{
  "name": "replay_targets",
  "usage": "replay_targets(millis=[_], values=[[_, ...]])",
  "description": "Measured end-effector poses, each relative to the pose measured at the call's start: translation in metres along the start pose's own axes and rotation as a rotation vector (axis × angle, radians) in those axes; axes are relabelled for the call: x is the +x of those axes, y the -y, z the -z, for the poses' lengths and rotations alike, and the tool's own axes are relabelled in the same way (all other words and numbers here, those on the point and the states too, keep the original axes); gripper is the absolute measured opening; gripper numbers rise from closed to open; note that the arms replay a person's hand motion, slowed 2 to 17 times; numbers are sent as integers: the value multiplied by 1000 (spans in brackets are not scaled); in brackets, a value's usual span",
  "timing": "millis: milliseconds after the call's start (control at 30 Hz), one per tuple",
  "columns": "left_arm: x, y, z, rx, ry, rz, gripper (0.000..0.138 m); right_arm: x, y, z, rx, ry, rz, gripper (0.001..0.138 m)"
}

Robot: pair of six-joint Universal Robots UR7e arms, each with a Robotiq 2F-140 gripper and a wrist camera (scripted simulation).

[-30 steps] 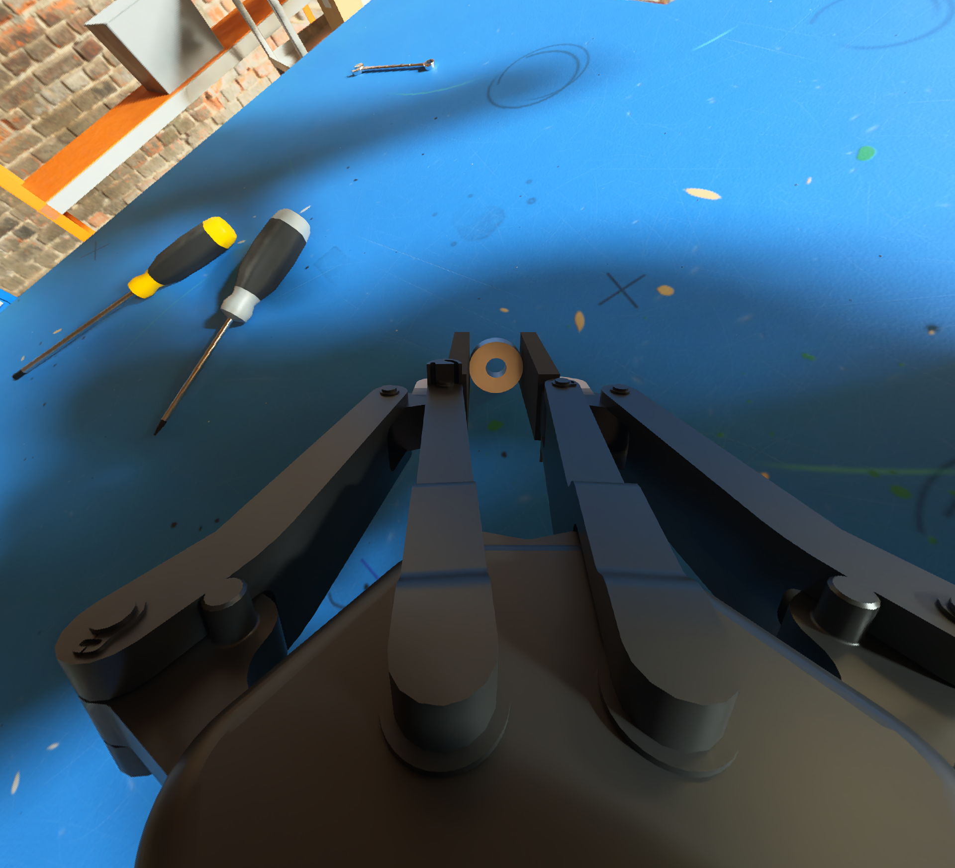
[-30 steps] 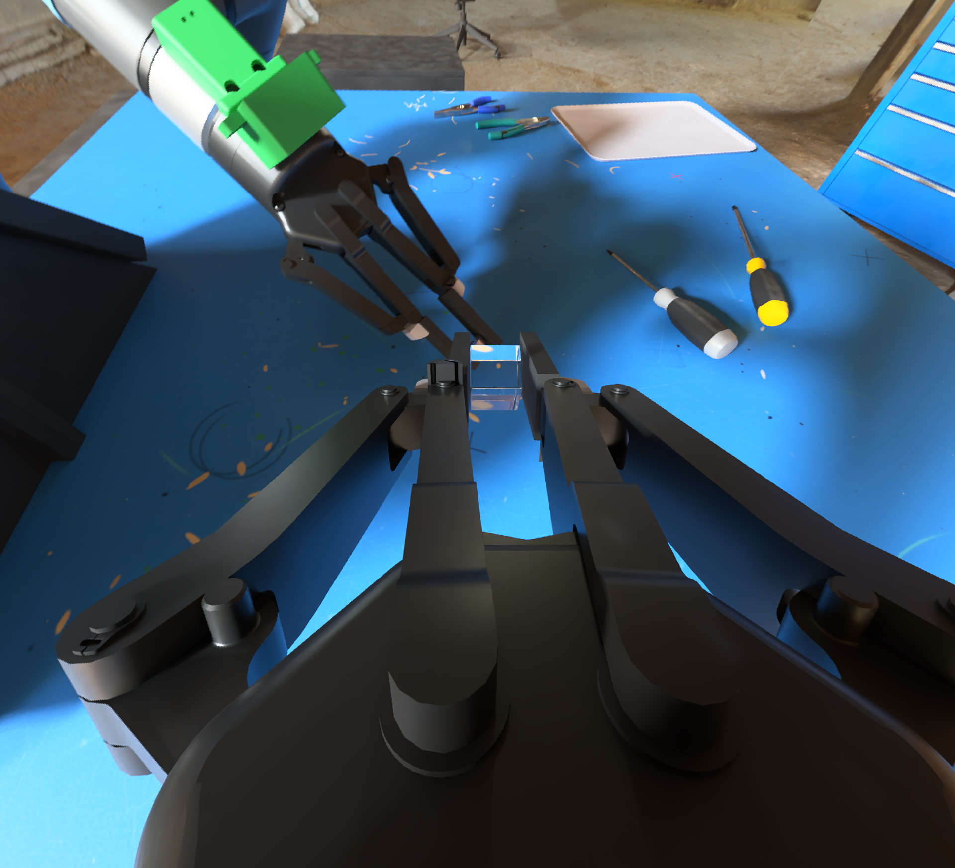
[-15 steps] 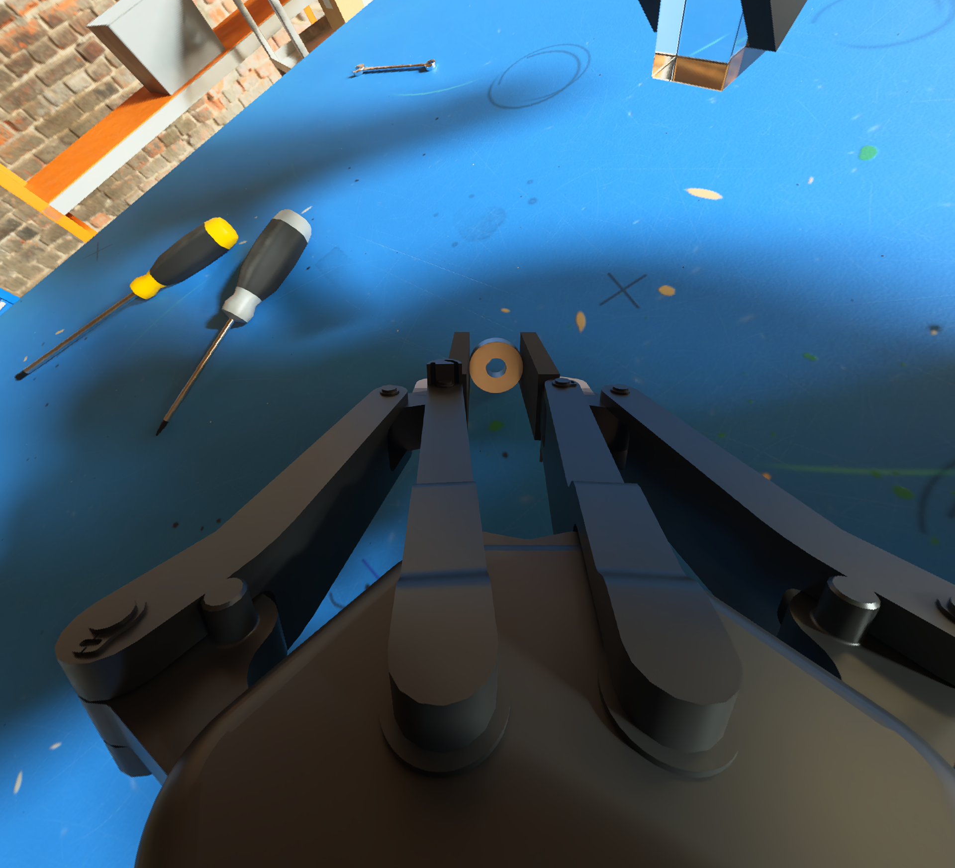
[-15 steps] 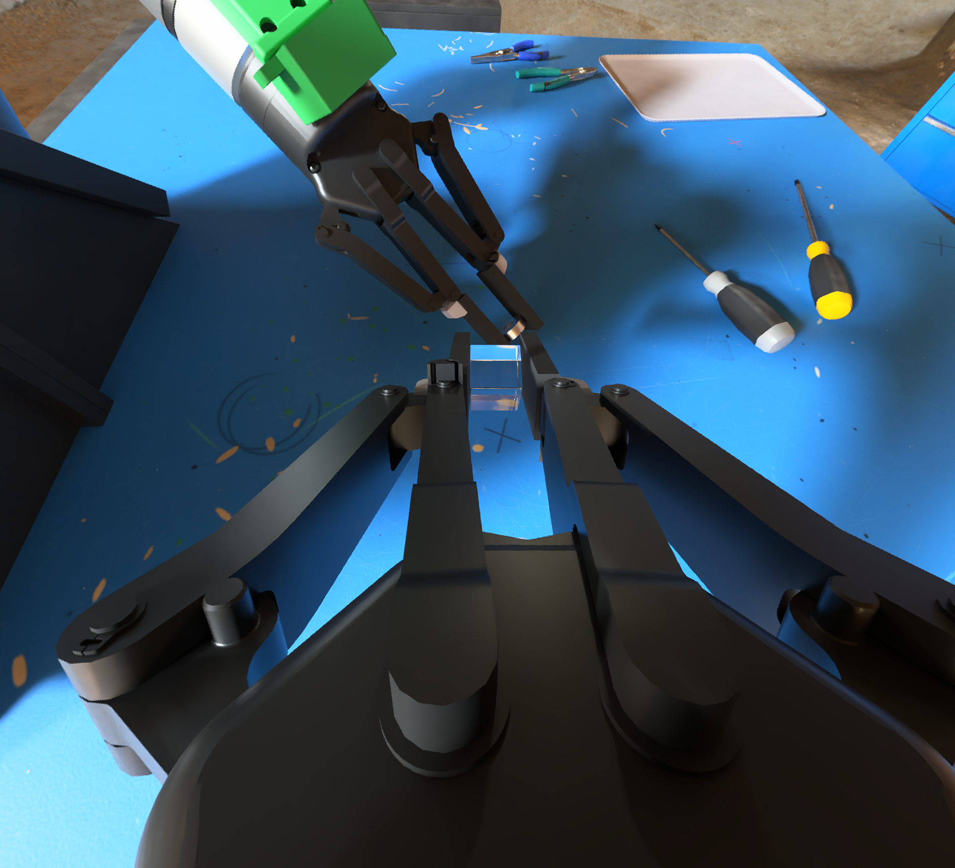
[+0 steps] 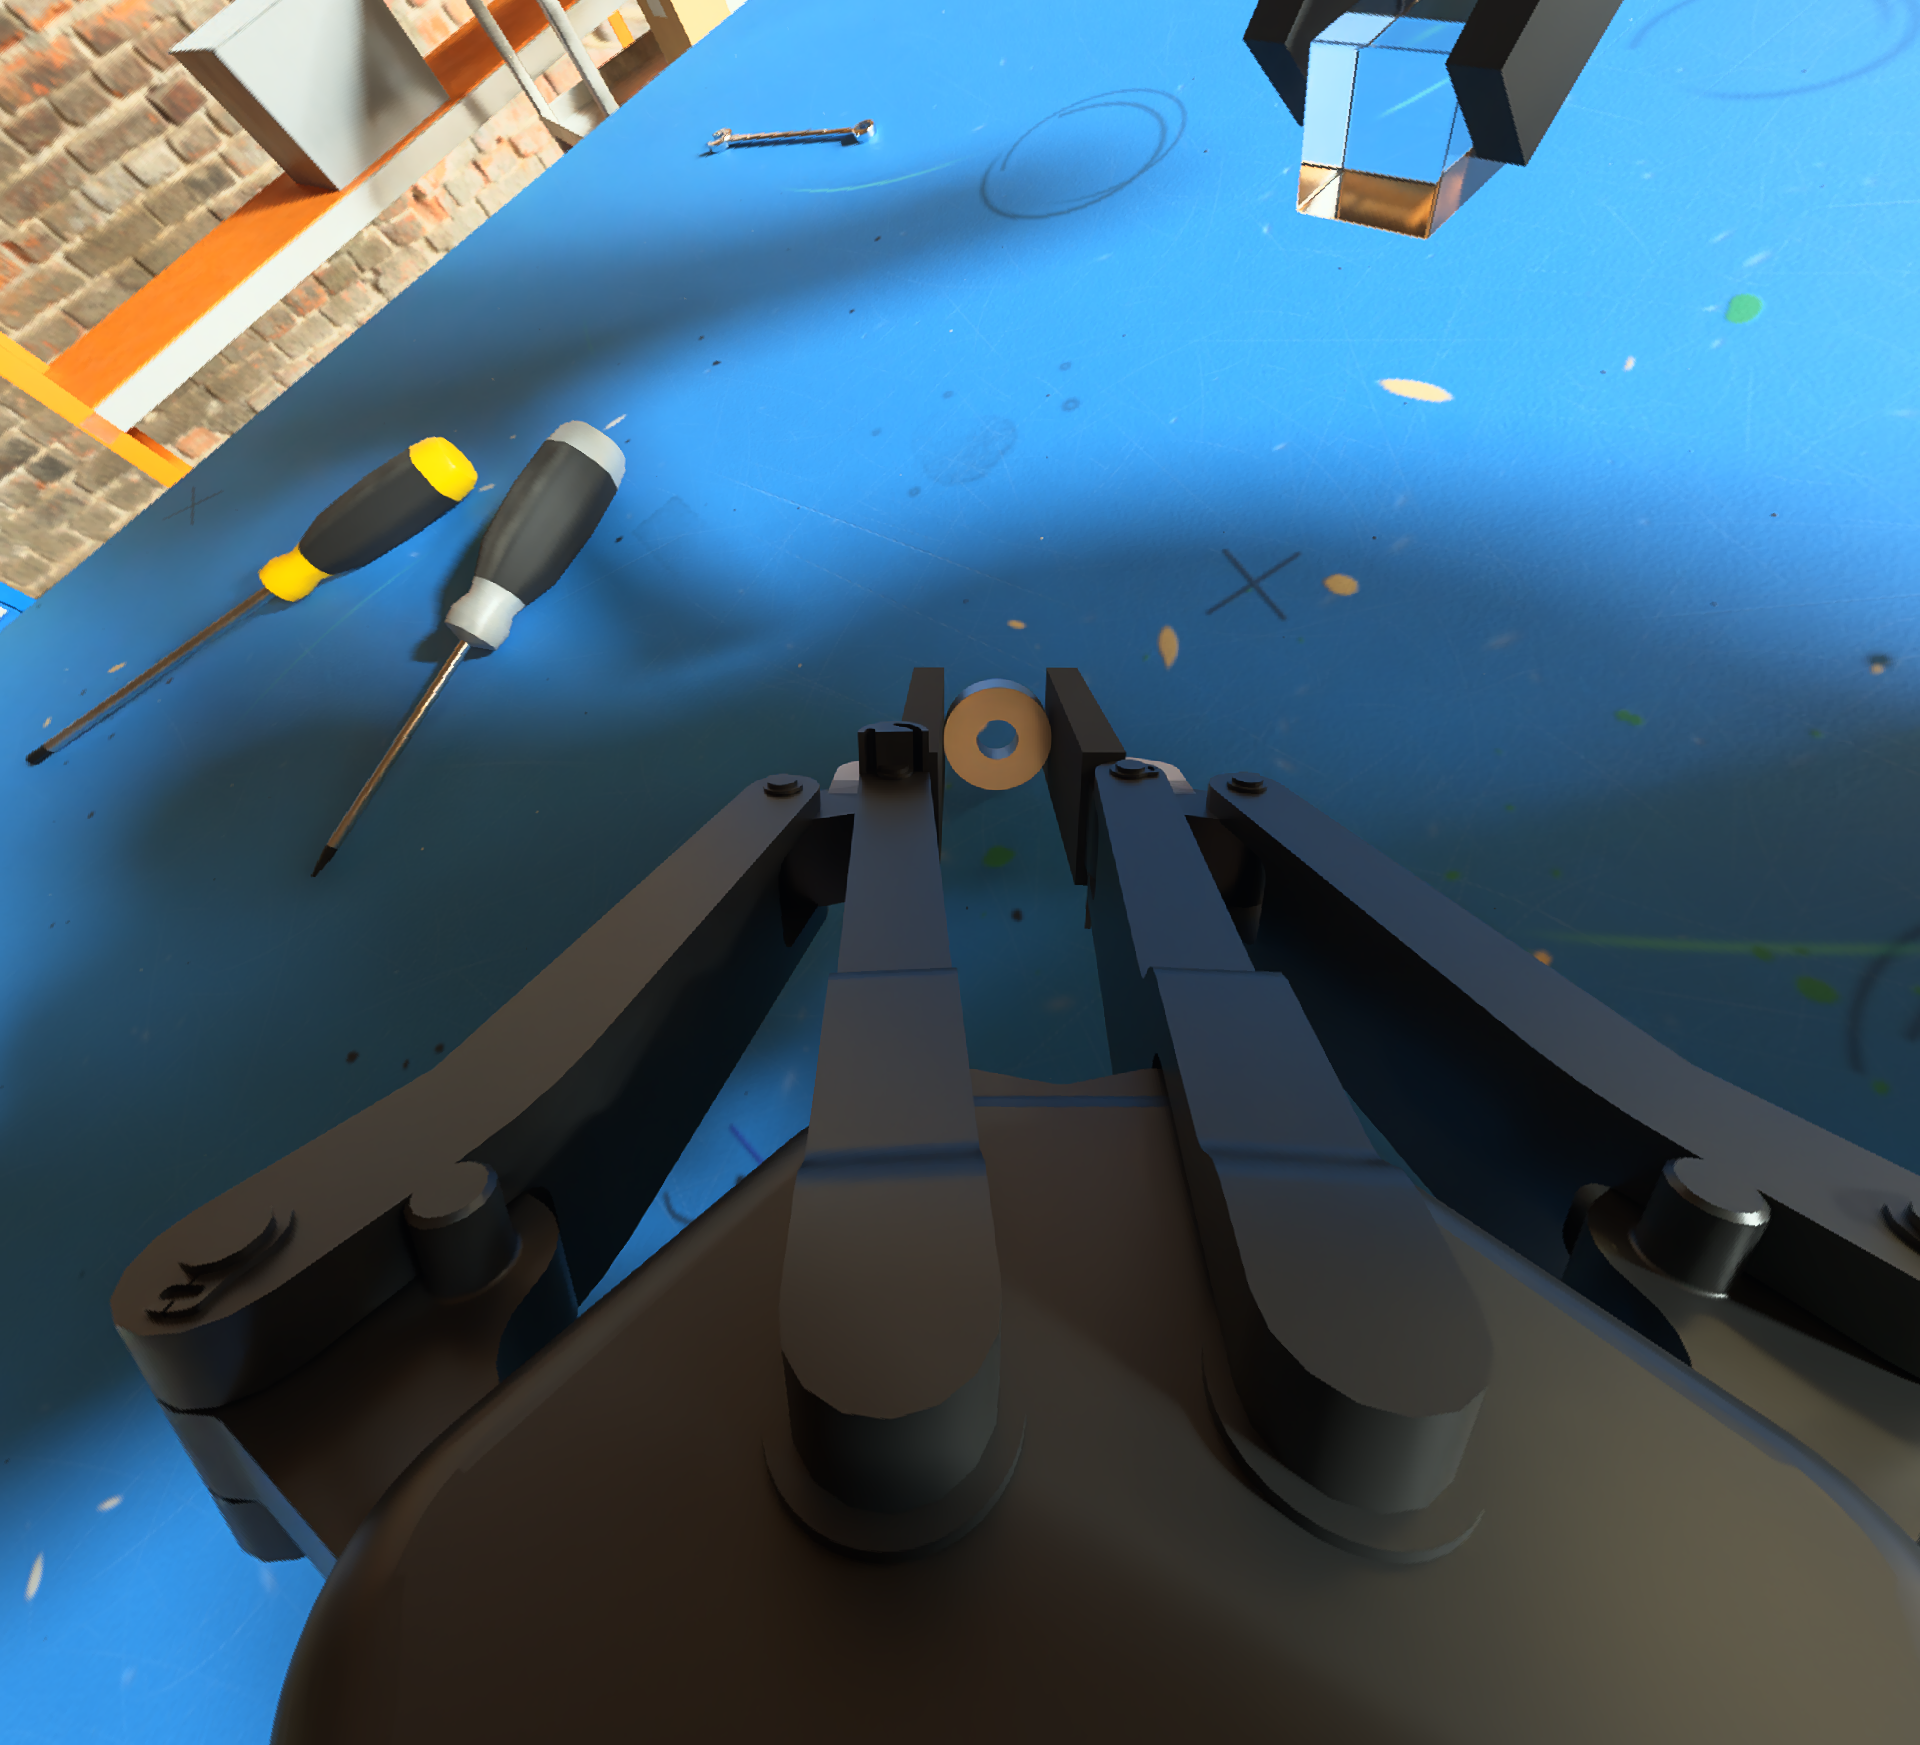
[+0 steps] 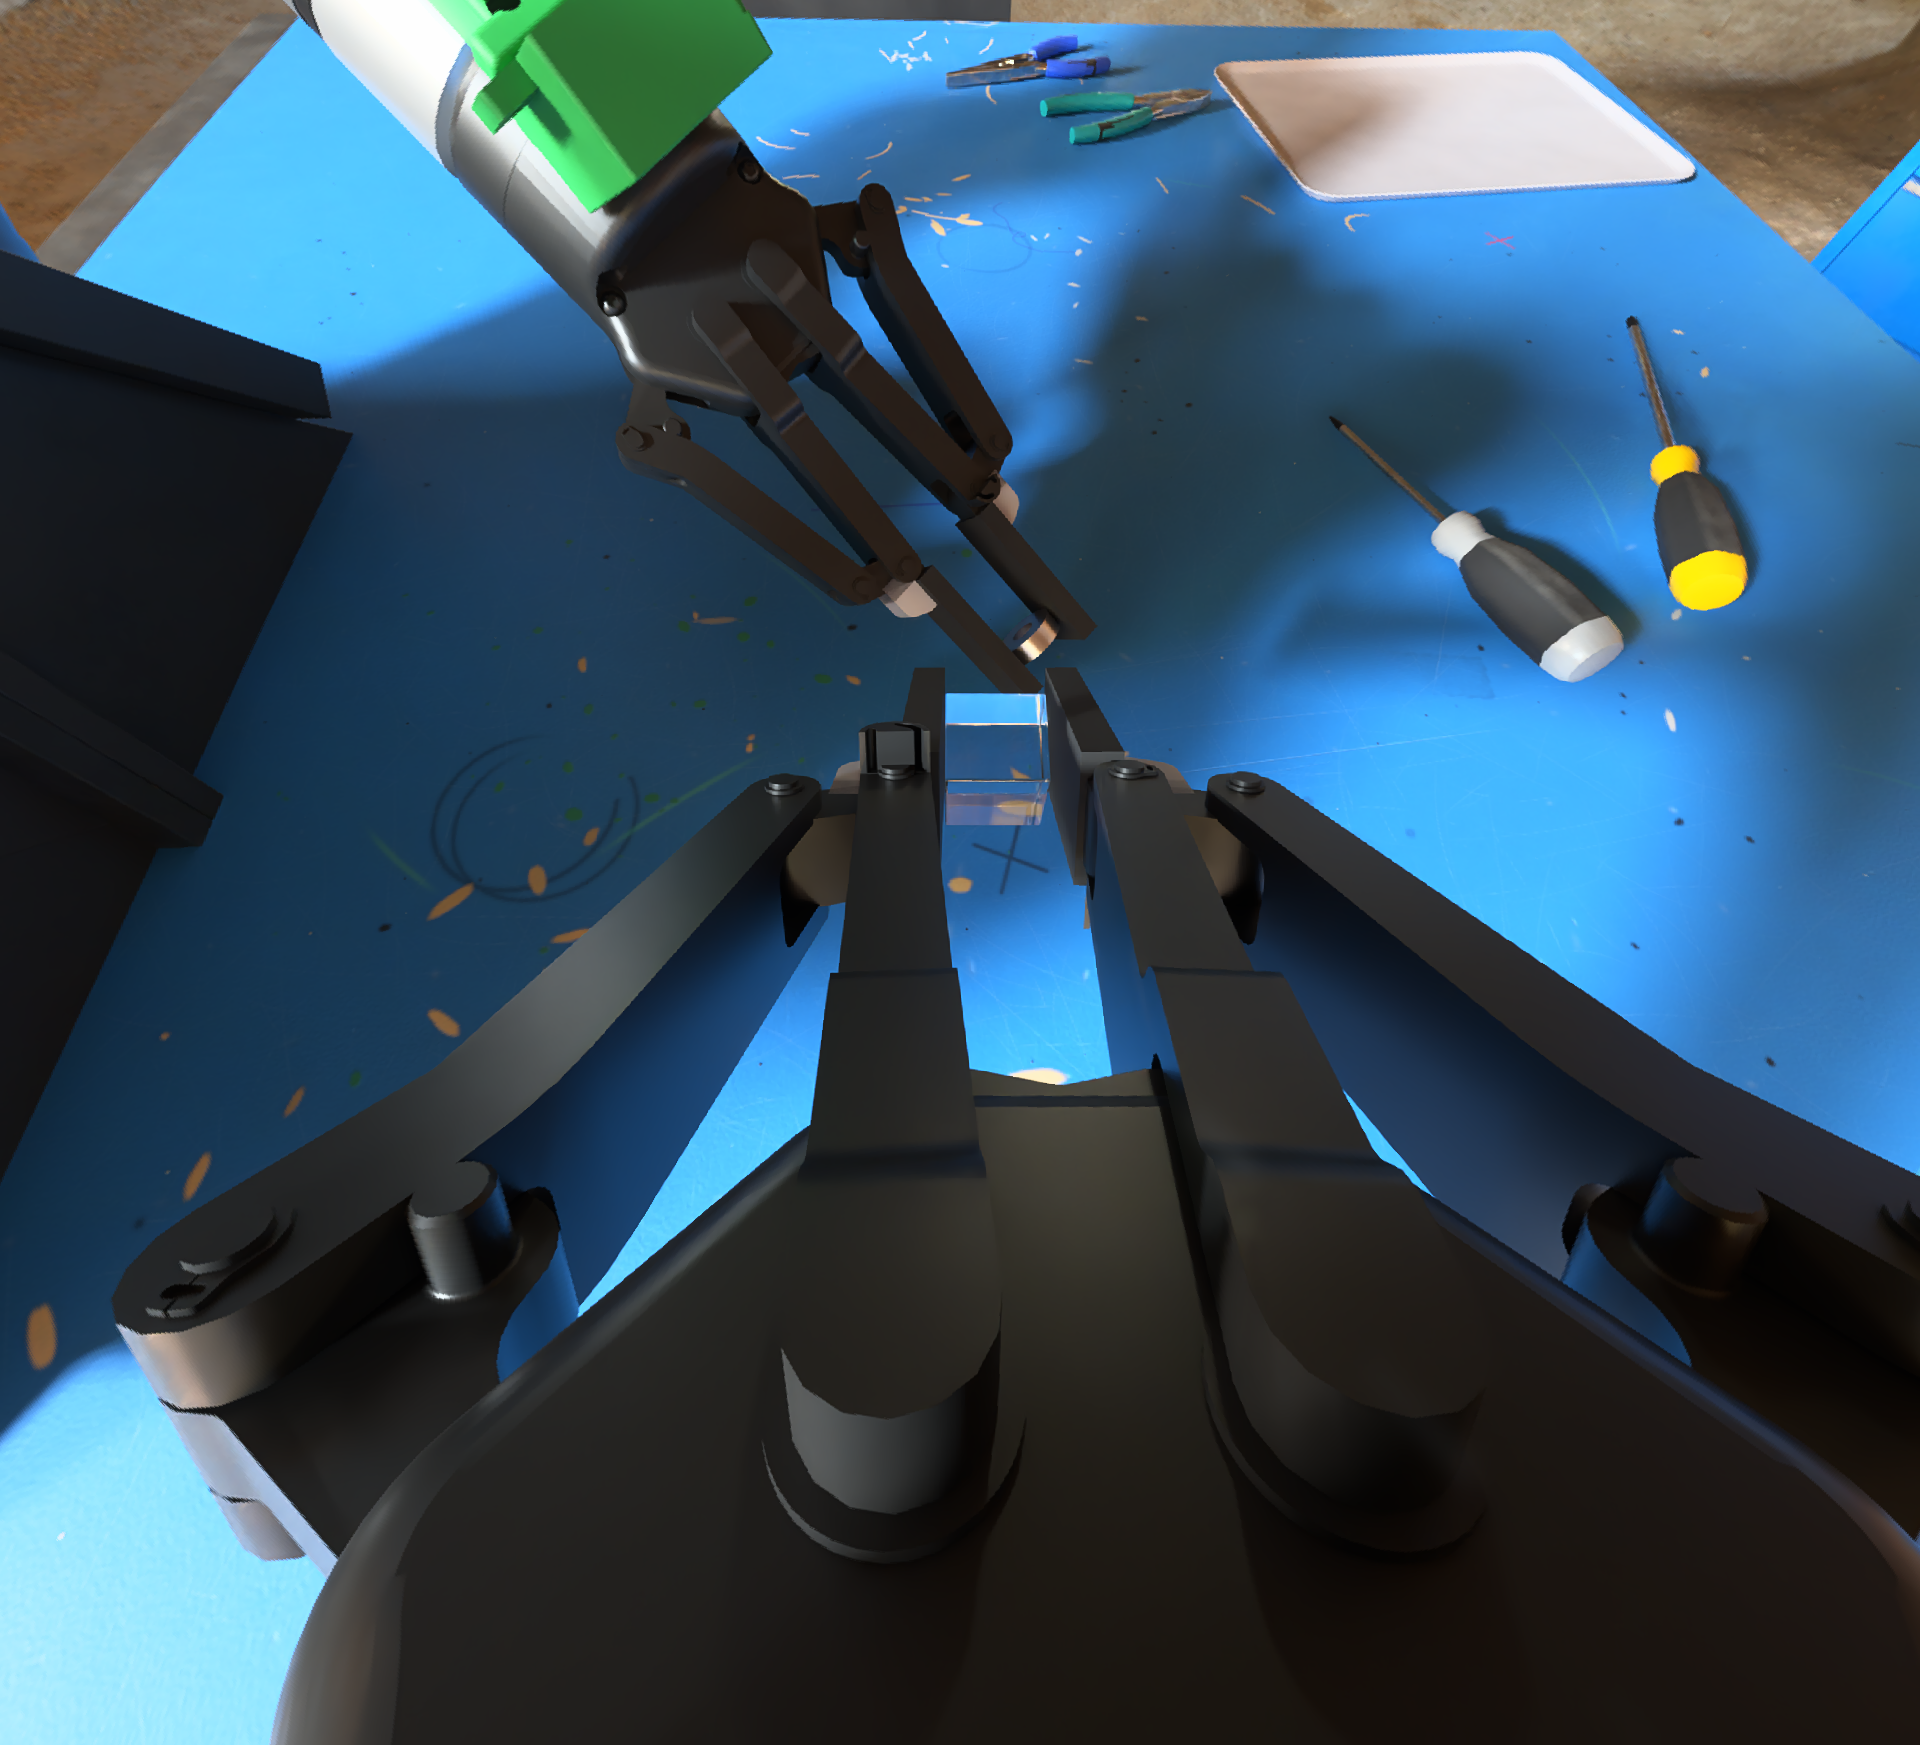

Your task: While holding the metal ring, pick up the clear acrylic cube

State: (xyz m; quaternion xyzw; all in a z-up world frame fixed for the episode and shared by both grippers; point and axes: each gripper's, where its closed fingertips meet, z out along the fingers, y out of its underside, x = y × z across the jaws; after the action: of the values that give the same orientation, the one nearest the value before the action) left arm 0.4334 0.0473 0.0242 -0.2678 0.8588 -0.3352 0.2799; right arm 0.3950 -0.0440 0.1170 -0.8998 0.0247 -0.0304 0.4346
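Ring (image 5: pixel 996 736) sits clamped between the fingertips of the left tool (image 5: pixel 995 734), its flat face and centre hole turned toward the wrist camera, held clear above the blue counter (image 5: pixel 935 407). In the right wrist view the same ring (image 6: pixel 1036 639) shows as a small metal disc pinched at the tips of the left tool (image 6: pixel 1023 646), which reaches down at a slant from a green bracket (image 6: pixel 582 33) on its arm.

The right tool (image 6: pixel 995 739) is closed on the cube (image 6: pixel 995 760), one pad pressed against each side face. The cube is off the counter; in the left wrist view it (image 5: pixel 1382 126) hangs between the dark fingers of the right tool (image 5: pixel 1387 85) with open air under its base. The two tools are near each other, the ring just beyond the cube in the right wrist view.

Two screwdrivers lie side by side on the counter, one with a yellow-ended handle (image 5: pixel 364 511), one with a grey-ended handle (image 5: pixel 540 532). A small wrench (image 5: pixel 790 134) lies farther off. Pliers (image 6: pixel 1122 111) and a white tray (image 6: pixel 1455 126) rest near the far edge.
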Motion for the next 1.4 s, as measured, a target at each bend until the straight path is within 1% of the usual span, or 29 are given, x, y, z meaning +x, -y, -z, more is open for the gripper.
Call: replay_targets(millis=[633,1400], values=[[0,0,0,0,2,-2,26,-2,-3,-4,-22,-2,5,26],[0,0,0,1,2,-2,26,-1,-5,-3,-33,-1,-4,26]])
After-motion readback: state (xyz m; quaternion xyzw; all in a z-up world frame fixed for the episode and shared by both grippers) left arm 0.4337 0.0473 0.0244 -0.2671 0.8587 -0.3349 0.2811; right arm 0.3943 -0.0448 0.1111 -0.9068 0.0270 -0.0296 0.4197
